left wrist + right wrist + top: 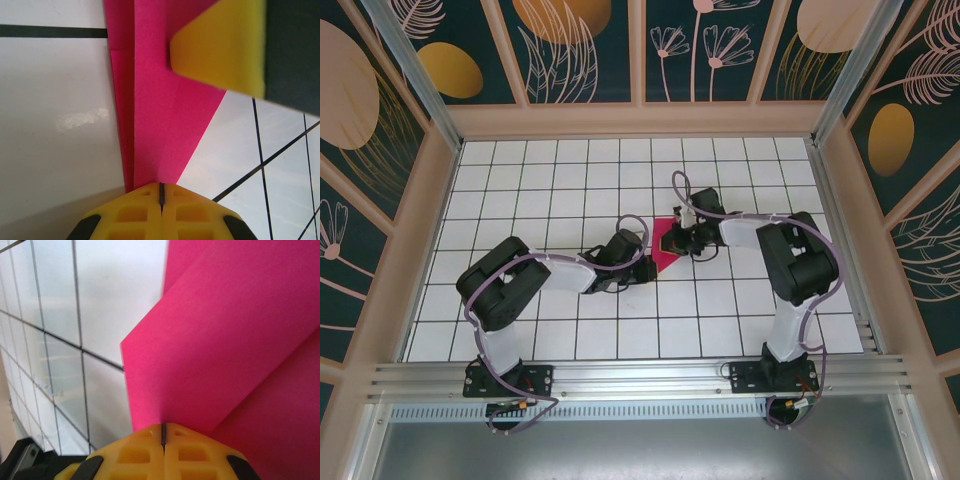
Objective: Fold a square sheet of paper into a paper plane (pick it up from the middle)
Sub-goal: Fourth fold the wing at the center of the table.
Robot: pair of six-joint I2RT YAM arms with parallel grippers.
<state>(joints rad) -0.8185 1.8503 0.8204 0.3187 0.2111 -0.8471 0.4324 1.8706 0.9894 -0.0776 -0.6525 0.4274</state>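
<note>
Folded pink sheet [160, 130], narrow tip at left end effector [161, 189]

Overhead view, 2 wrist close-ups, paper [667, 250] shared

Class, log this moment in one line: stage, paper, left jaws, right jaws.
stage: mid-fold | paper: creased, pointed, on table between arms | left jaws: shut at its narrow tip | right jaws: shut at a folded edge
</note>
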